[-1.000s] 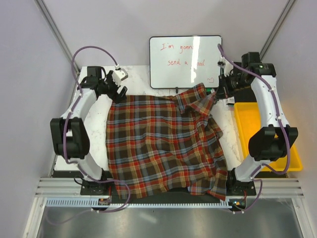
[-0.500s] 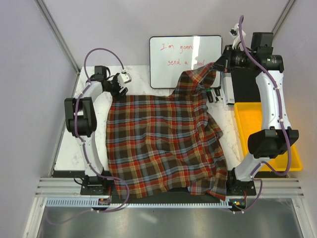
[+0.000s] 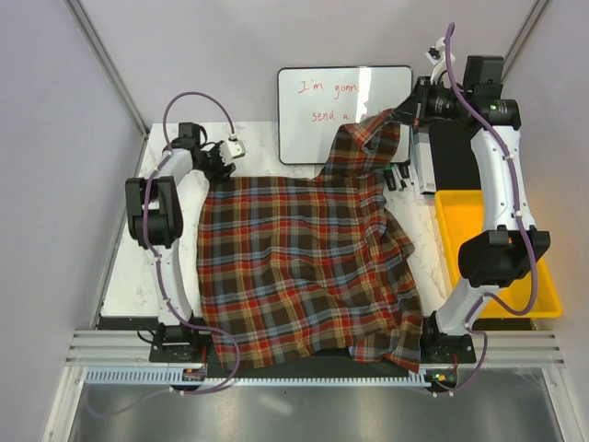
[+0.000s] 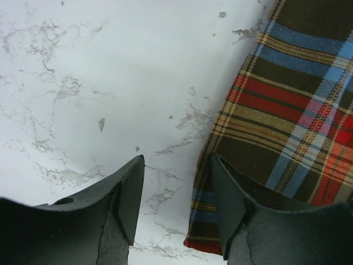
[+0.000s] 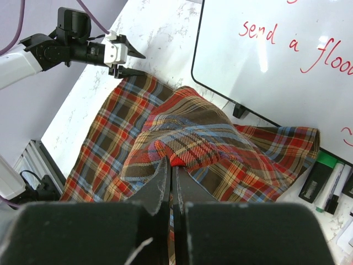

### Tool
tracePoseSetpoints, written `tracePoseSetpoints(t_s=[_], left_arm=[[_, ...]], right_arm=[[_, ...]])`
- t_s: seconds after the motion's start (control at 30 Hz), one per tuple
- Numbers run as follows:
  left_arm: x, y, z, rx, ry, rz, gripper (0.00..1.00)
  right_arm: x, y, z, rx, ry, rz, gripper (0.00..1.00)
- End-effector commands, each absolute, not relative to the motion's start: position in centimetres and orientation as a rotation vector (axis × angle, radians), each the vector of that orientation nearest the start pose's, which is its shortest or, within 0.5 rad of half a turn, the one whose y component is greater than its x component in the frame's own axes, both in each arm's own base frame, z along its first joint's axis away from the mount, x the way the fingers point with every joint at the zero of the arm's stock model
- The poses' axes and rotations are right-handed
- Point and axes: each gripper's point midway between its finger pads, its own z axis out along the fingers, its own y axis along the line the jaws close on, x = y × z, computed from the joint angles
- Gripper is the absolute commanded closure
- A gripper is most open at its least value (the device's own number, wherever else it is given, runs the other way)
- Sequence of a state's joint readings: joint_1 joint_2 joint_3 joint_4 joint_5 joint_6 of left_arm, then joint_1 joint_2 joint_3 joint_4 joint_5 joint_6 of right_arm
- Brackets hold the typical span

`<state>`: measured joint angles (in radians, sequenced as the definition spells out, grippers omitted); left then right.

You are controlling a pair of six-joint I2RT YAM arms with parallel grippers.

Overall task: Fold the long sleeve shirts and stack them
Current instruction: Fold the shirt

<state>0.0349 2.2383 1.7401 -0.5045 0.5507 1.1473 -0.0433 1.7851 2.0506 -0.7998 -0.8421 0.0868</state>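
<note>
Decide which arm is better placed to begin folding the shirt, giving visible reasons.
Right, probably. The right gripper is shut on the shirt's far corner, raised off the table. The left gripper is open at the shirt's edge, gripping nothing.

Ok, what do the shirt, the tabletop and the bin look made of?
Plaid shirt: soft woven cloth, likely flannel, matte; it drapes and wrinkles.
Tabletop: white with grey veins, smooth; marble or a marble-look laminate, cannot tell which.
Yellow bin: probably plastic, from its even colour and smooth moulded rim.
</note>
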Motion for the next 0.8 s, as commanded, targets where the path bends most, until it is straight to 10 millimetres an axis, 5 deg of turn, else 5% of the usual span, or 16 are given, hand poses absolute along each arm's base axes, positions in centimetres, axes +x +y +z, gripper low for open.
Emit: tracePoseSetpoints(t_s=[0.0,0.2,0.27,0.3,0.43,0.67,0.77], left_arm=[[53.7,-2.6,5.2,1.455,1.891,-0.187,0.36],[53.2,-1.4,4.3,1.464,1.921,-0.2,0.33],[53.1,-1.5,4.0,1.465,1.926,-0.216,0.39],[53.0,-1.5,4.0,1.461,1.931,-0.221,0.45],[52.4,-0.5,4.2,1.473,1.977,-0.206,0.98],[55.6,9.3,11.0,1.197,2.036,0.018,0.98],[56.0,10.9,12.4,1.16,2.05,0.094,0.98]], right_arm=[[44.6,12.5,39.1,-0.432,1.891,0.925,1.0],[44.8,15.1,38.6,-0.474,1.881,0.959,1.0],[45.1,15.3,38.8,-0.473,1.874,0.96,1.0],[45.1,15.5,39.1,-0.477,1.867,0.958,1.0],[45.3,16.1,40.1,-0.492,1.826,0.949,1.0],[46.9,19.7,42.8,-0.502,1.699,0.951,1.0],[48.0,21.6,43.8,-0.5,1.667,0.993,1.0]])
